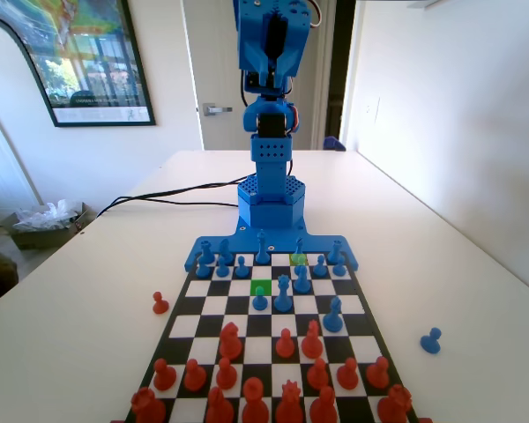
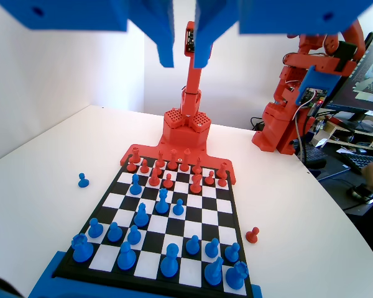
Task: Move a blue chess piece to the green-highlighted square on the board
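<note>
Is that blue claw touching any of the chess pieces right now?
Apart. In the wrist view the gripper hangs open high above the board, with clear air between its jaw tips and the pieces below.

In the fixed view, the blue arm (image 1: 271, 53) was cut off by the top edge, so its upper part and the claw could not be made out there. The near rank of red pieces (image 1: 254, 404) was cropped by the bottom edge, as were the near corners of the board (image 1: 361, 304). The green-highlighted square (image 1: 261, 286) was partly covered by a blue pawn (image 1: 260, 299) standing just in front of it. The paler yellow-green square (image 1: 298, 259) was largely hidden behind blue pieces. In the wrist view, the claw (image 2: 183, 59) was cropped by the top edge, with only its two lower jaws seen, set slightly apart. The board's blue rim (image 2: 56, 287) was cut by the bottom edge.
</note>
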Robot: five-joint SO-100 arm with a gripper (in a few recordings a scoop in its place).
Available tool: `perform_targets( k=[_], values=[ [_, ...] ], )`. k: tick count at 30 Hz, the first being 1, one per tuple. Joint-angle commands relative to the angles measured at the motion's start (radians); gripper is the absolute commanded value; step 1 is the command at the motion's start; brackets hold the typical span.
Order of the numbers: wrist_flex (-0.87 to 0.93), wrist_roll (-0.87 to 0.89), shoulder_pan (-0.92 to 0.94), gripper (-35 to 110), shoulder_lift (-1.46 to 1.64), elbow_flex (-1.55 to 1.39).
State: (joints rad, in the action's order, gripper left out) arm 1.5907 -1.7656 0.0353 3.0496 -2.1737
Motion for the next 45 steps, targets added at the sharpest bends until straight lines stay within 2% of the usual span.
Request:
perform_targets(
  k=[1, 45],
  values=[
    [-0.017, 0.0, 0.0, 6, 0.006, -0.005],
    [-0.017, 0.0, -0.015, 6, 0.006, -0.005]
  ],
)
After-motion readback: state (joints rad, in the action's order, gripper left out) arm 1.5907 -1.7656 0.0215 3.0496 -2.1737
